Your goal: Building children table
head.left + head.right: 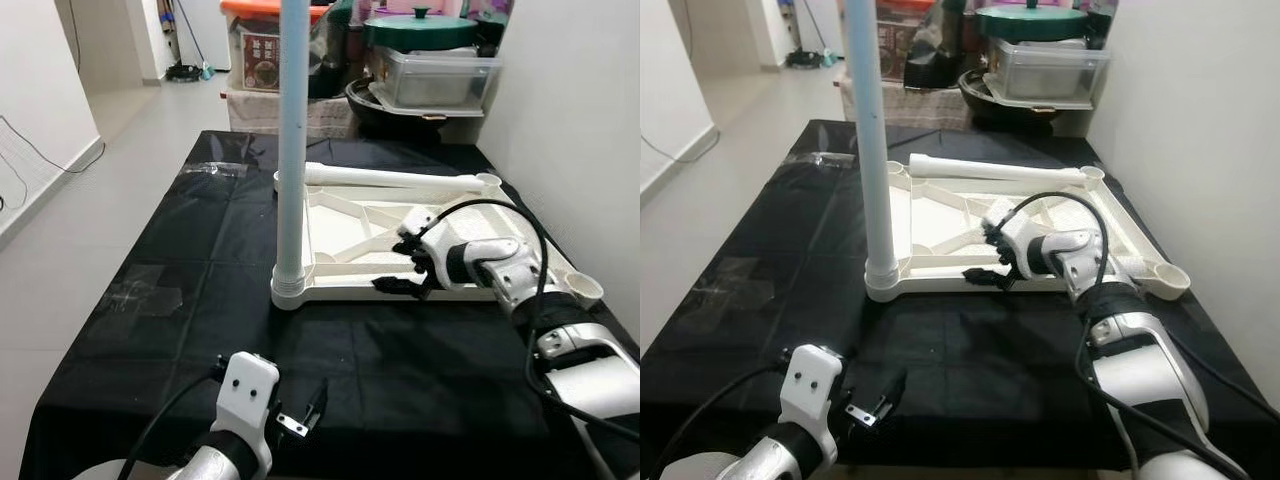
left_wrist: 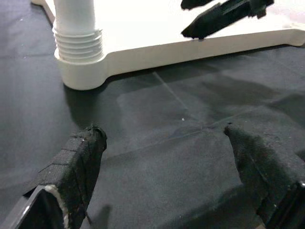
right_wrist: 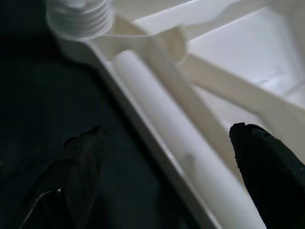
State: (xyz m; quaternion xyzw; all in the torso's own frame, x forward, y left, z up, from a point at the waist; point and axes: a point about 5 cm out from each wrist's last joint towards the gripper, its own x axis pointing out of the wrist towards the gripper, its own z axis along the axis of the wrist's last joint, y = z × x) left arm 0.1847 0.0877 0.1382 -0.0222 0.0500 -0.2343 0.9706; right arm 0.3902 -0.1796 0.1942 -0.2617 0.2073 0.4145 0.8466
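1. Right hand (image 1: pixel 408 275), fingers apart, straddles the loose leg (image 3: pixel 176 152) lying inside the near edge of the upturned tabletop (image 1: pixel 350 215).
2. Left hand (image 1: pixel 300 412), fingers apart, hovers over the desk (image 1: pixel 180 250) near the upright leg (image 1: pixel 291 140).
3. Risk: an off-centre grip could let the smooth leg roll free.

white plastic table top (image 1: pixel 352 232): lies flat, upside down, on the black cloth | tall white plastic leg (image 1: pixel 292 140): stands upright, screwed into the near left corner | second white plastic leg (image 1: pixel 400 179): lies on its side across the far edge | round corner socket (image 1: pixel 584 288): open, near right
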